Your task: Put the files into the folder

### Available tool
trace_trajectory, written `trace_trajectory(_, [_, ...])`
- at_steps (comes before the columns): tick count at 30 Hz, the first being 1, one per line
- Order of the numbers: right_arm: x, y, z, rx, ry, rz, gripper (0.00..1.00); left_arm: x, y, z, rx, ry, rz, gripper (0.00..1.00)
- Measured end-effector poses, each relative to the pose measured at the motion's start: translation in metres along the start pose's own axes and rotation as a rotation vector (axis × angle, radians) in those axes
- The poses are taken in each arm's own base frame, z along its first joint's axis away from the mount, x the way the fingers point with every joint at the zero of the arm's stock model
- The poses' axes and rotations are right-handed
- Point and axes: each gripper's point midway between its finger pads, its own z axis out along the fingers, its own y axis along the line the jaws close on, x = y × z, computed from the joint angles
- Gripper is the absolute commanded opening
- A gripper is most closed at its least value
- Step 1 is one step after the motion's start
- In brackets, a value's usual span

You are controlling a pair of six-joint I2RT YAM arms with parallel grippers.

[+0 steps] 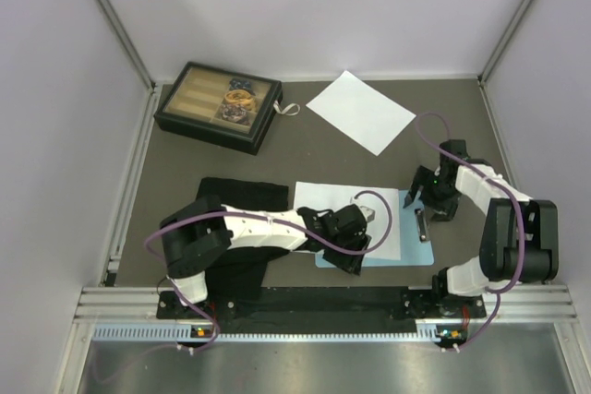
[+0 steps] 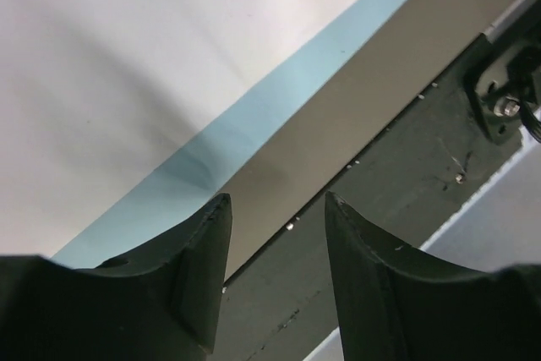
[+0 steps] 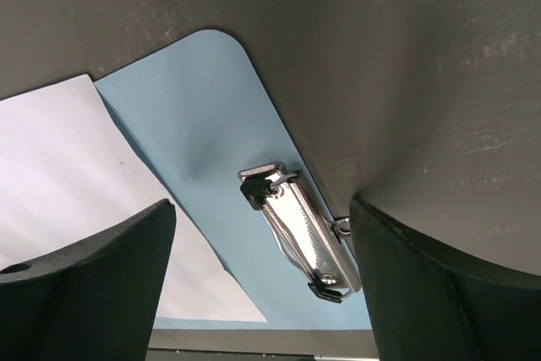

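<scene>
The folder, a light-blue clipboard [image 1: 417, 251], lies at the table's near middle with its silver clip [image 1: 423, 226] at the right short edge. One white file [image 1: 323, 200] lies on it, its right end short of the clip. The other white file [image 1: 360, 110] lies apart at the back of the table. My left gripper [image 1: 354, 262] is open and empty, low over the board's near edge [image 2: 254, 124] beside the sheet [image 2: 127, 65]. My right gripper [image 1: 427, 202] is open and empty just above the clip [image 3: 300, 234], with the board [image 3: 203, 107] and the sheet [image 3: 68, 158] below it.
A dark compartment box [image 1: 219, 106] stands at the back left. A black cloth [image 1: 242, 193] lies left of the board, partly under my left arm. The metal rail [image 1: 323, 306] runs along the near edge, and walls close in both sides.
</scene>
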Motion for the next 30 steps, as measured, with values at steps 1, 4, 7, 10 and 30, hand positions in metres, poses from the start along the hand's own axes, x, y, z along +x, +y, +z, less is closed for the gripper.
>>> trace_trajectory(1, [0.000, 0.000, 0.001, 0.000, 0.000, 0.000, 0.84, 0.001, 0.002, 0.002, -0.010, 0.003, -0.008, 0.54])
trace_trajectory(4, [-0.001, 0.000, 0.001, -0.001, -0.003, 0.000, 0.84, 0.004, 0.006, 0.008, -0.020, 0.019, -0.028, 0.56])
trace_trajectory(7, [-0.002, 0.001, 0.001, -0.001, -0.007, 0.001, 0.84, 0.002, 0.004, 0.009, -0.016, 0.011, -0.045, 0.57])
trace_trajectory(10, [-0.003, 0.001, 0.002, 0.000, -0.008, 0.008, 0.84, 0.000, 0.006, 0.009, -0.024, 0.004, -0.070, 0.57])
trace_trajectory(30, [-0.019, 0.001, 0.002, 0.029, -0.026, 0.007, 0.81, -0.077, 0.070, 0.001, -0.130, -0.172, -0.151, 0.69])
